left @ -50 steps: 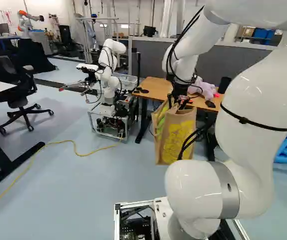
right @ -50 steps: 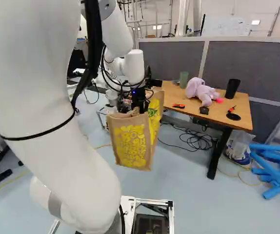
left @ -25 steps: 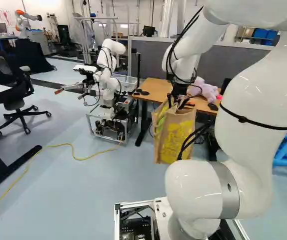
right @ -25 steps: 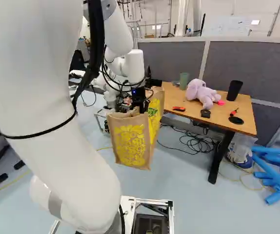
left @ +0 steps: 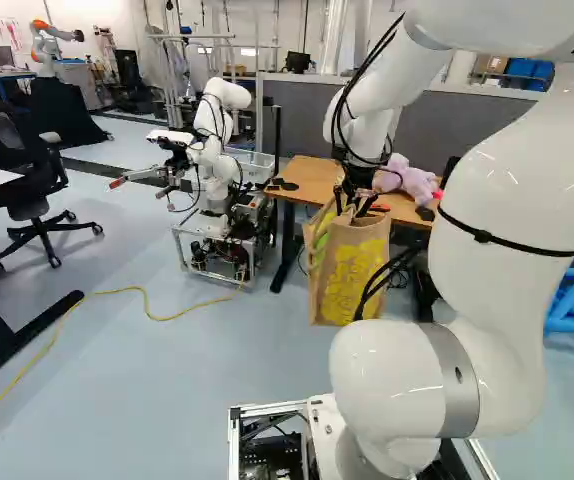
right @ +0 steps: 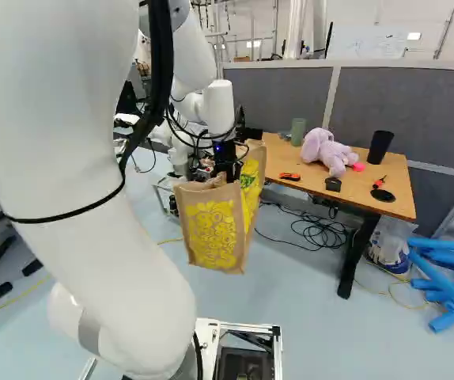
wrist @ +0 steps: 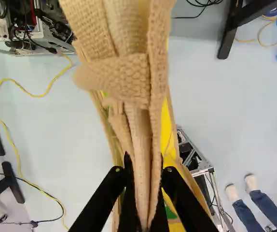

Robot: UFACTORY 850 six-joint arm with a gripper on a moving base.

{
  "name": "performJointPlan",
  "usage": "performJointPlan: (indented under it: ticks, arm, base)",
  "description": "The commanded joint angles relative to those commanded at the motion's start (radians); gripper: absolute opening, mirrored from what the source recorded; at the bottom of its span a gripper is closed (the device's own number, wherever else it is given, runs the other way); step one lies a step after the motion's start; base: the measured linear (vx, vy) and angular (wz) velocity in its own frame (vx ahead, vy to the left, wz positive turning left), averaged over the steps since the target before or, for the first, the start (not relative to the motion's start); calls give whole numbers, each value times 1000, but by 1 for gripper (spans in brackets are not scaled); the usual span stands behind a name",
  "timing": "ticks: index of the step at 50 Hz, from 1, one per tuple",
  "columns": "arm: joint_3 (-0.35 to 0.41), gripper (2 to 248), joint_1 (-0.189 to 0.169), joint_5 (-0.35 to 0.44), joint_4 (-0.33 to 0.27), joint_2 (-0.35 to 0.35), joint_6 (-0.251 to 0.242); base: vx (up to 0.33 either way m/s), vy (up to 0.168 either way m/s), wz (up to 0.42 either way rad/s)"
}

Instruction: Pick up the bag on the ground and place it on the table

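In the right base view my gripper [right: 225, 170] is at the top of the brown bag [right: 214, 233] with yellow print. The bag hangs upright above the floor, left of the wooden table [right: 353, 190] there. The left base view shows the bag [left: 350, 272] in front of the table's near side. Seen from the wrist, the gripper [wrist: 143, 174] is shut on the bag's tan woven handle [wrist: 124, 72], one finger on each side. The bag's opening lies below, partly hidden by the handle.
A pink plush toy [right: 327, 150], a black cup [right: 379, 146], a green cup [right: 298, 131] and small tools stand or lie on the table. Another robot [left: 215, 150] stands left of it in the left base view. Blue tubes [right: 448, 277] lie on the floor at the right.
The base has moved a little forward, making the table and chair shift outward in the base views. The bag has travelled along with the arm, still held.
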Motion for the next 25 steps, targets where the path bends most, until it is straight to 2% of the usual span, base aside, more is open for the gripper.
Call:
performJointPlan:
  ticks: [25]
  arm:
    - [2, 21, 3, -47, 0, 72, 0]
  base:
    - [0, 0, 0]
